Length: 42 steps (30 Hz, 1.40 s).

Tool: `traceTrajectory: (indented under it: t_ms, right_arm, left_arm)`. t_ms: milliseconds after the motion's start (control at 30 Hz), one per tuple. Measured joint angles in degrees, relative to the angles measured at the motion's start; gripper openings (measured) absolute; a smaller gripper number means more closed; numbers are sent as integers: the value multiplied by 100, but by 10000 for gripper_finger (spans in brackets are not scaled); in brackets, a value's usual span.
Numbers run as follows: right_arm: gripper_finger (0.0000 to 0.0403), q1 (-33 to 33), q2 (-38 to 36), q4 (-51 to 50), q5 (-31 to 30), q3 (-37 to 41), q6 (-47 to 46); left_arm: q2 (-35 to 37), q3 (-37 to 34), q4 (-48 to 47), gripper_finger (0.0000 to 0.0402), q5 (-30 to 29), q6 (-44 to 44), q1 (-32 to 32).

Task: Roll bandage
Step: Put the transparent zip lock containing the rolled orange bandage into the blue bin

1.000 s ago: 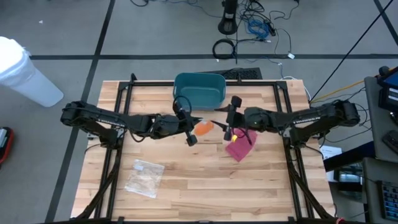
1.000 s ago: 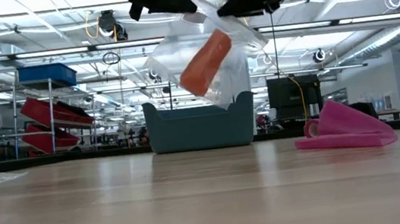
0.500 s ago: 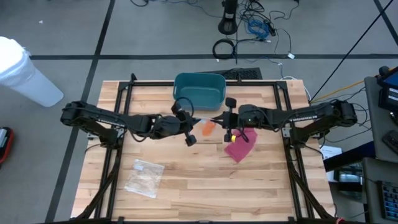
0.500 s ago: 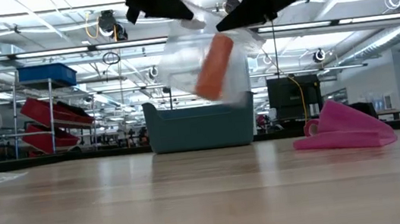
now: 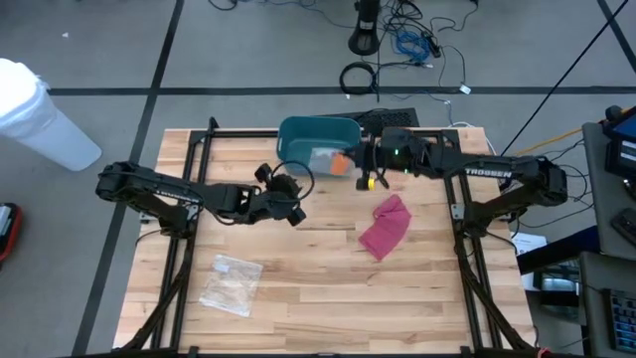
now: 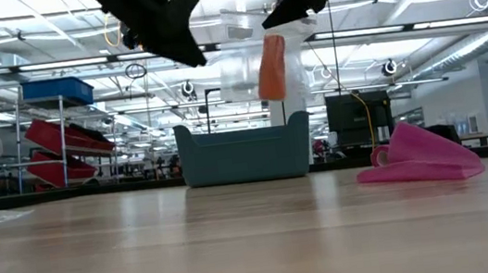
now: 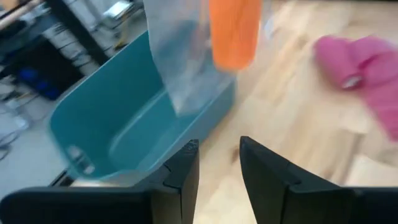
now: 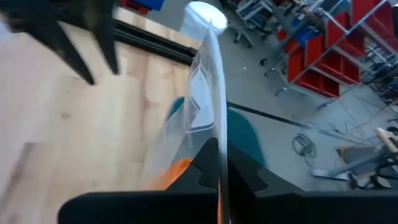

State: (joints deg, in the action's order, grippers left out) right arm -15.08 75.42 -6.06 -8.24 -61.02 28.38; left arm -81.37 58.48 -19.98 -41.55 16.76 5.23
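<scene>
Right gripper [image 5: 370, 165] pinches the clear bag [image 6: 240, 67], orange bandage roll [image 6: 270, 66] inside, above the teal bin [image 5: 316, 131]. Left gripper [image 7: 216, 165] spread, empty. Bag looks light, slippery, floppy — grip probably at top edge.

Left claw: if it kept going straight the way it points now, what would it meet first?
Most likely the clear bag with the orange roll, hanging from the right claw over the teal bin. The left claw stands open; depth is uncertain.
</scene>
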Motion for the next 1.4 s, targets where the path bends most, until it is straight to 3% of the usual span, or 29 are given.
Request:
traceTrajectory:
  t_ms: [100,233,433,567,767,900,1100,1267,1400]
  right_arm:
    - [0,-397,149,-8,403,-241,99]
    - [0,-851,653,-16,906,-615,218]
    - [0,-1319,1651,-28,1060,-1164,534]
    - [0,-1638,2136,28,1238,-1361,577]
    - [0,-2182,2675,563,2064,-1366,388]
    - [0,-2426,2969,645,2214,-1366,390]
    - [0,-2672,3274,633,2474,-1366,244]
    - [8,-2737,3399,629,2489,-1366,111]
    - [46,-2795,3337,768,2491,-1366,-446]
  left_arm:
    - [1,-109,-116,123,-170,115,14]
    - [0,-382,-83,123,18,99,15]
    - [108,-983,499,123,384,60,24]
    - [495,-1438,974,123,575,-136,44]
    - [1459,-2279,1752,123,829,-405,42]
    - [1968,-2699,2002,123,1263,-379,42]
    - [2078,-2846,2013,123,2058,-371,59]
    - [1903,-2850,2147,123,2069,-569,58]
    - [1786,-2850,1968,123,2073,-524,59]
